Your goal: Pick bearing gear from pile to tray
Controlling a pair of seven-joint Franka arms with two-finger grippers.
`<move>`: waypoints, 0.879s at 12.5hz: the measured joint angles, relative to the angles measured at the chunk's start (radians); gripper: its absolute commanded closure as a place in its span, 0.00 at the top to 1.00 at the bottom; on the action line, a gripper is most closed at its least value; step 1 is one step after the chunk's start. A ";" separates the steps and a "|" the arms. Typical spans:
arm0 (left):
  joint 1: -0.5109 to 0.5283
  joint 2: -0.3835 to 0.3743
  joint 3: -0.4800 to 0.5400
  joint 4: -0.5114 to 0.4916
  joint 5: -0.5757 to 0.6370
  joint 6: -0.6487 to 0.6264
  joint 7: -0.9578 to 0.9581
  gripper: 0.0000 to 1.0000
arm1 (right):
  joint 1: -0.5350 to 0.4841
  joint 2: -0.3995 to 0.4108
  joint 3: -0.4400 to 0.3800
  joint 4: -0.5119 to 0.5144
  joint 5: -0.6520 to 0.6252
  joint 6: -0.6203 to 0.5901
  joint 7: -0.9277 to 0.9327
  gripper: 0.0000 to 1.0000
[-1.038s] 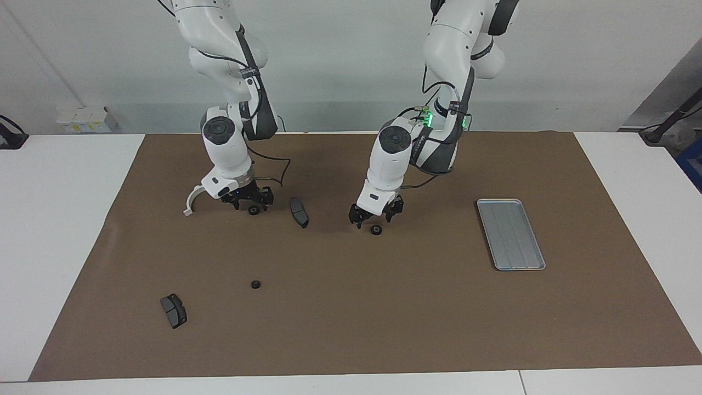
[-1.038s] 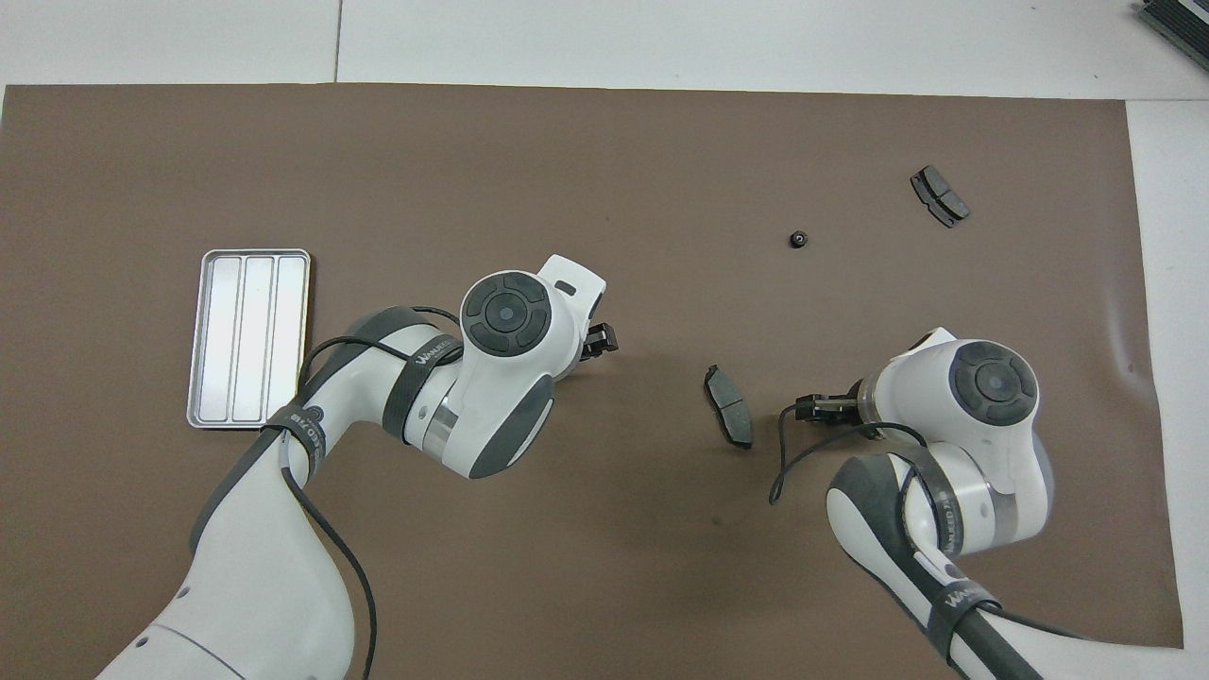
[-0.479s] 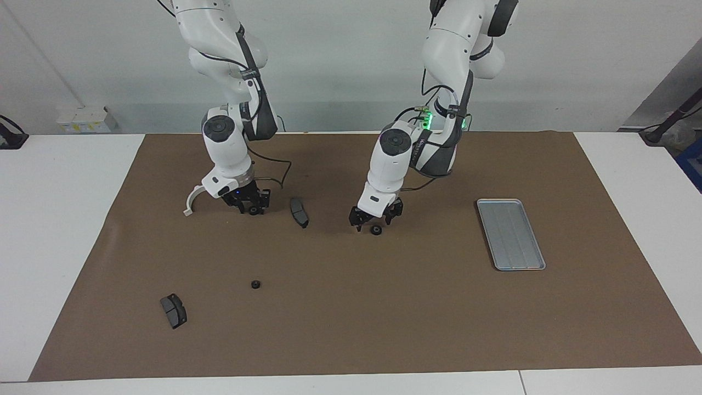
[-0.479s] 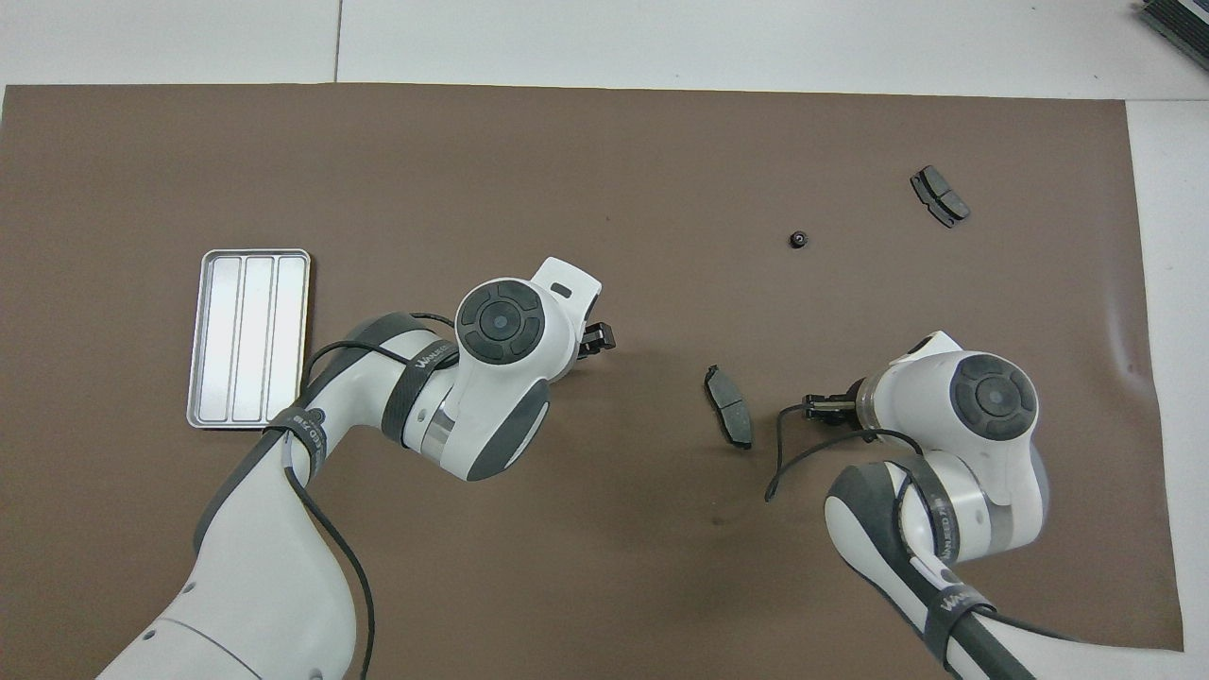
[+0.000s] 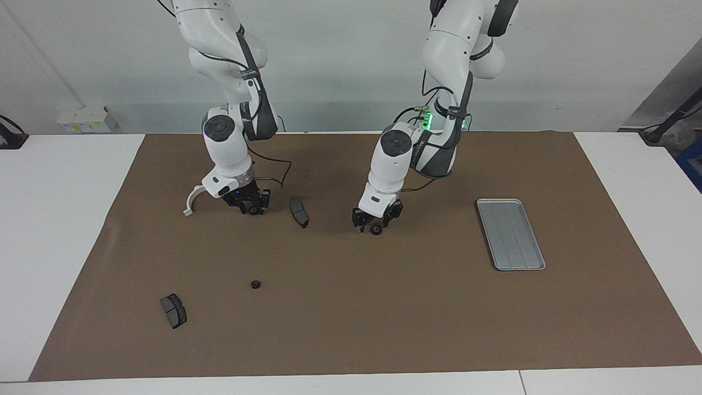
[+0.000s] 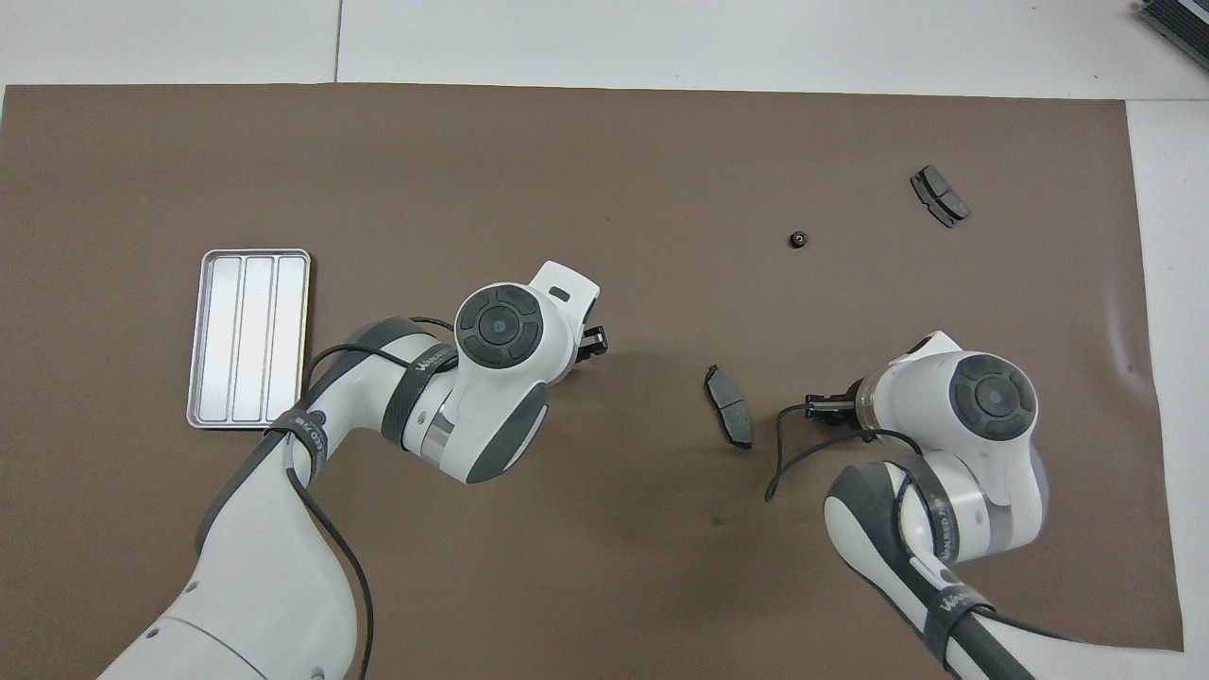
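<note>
The white half-ring bracket [image 5: 192,200] lies on the brown mat [image 5: 384,323] closest to the robots, toward the right arm's end of the table. Just beside it the right gripper [image 5: 252,208] is down at the mat, and the first black round piece [image 5: 253,210] sits at its tips. Whether this pincer is clamped on the piece or only stands around it, I cannot tell.

A little farther from the robots lies a dark grey curved pad [image 5: 299,212], between the two grippers and apart from both.

Next comes the left gripper [image 5: 375,226], near the middle of the mat and also lowered to the surface. The second black round piece [image 5: 376,230] is right at its tips, on the mat. Again, I cannot tell if the pincer is holding it.

The silver-grey metal tray [image 5: 510,234] lies flat toward the left arm's end of the table, well apart from the left gripper. Nothing is in it.

Farther from the robots, the third black round piece [image 5: 255,284] lies alone on the mat. The second dark grey pad [image 5: 173,310] is the farthest part, near the mat's corner at the right arm's end.
</note>
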State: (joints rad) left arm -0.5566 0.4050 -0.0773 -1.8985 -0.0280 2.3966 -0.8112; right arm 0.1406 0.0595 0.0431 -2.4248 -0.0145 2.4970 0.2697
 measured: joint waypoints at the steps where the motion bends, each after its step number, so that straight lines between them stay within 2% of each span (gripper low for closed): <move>1: 0.000 0.000 0.000 -0.002 0.000 0.000 0.000 0.43 | 0.000 -0.001 -0.001 0.000 0.000 0.000 0.000 0.12; 3: 0.000 0.000 0.000 -0.004 0.001 0.000 0.002 0.35 | 0.000 -0.004 0.000 0.000 0.002 0.000 0.001 0.03; 4: 0.000 0.000 0.000 -0.004 0.002 0.000 0.003 0.34 | 0.000 -0.004 0.000 0.002 0.006 0.002 0.003 0.00; 7: 0.000 -0.001 0.001 -0.004 0.003 -0.001 0.006 0.27 | 0.000 -0.013 0.000 0.039 0.010 0.006 0.010 0.00; 11: 0.000 -0.001 0.001 -0.004 0.003 -0.001 0.007 0.20 | 0.005 -0.002 0.006 0.147 0.010 -0.012 0.077 0.02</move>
State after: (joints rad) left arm -0.5565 0.4038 -0.0766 -1.9025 -0.0245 2.3952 -0.8040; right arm 0.1453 0.0573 0.0490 -2.2781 -0.0046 2.4854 0.3467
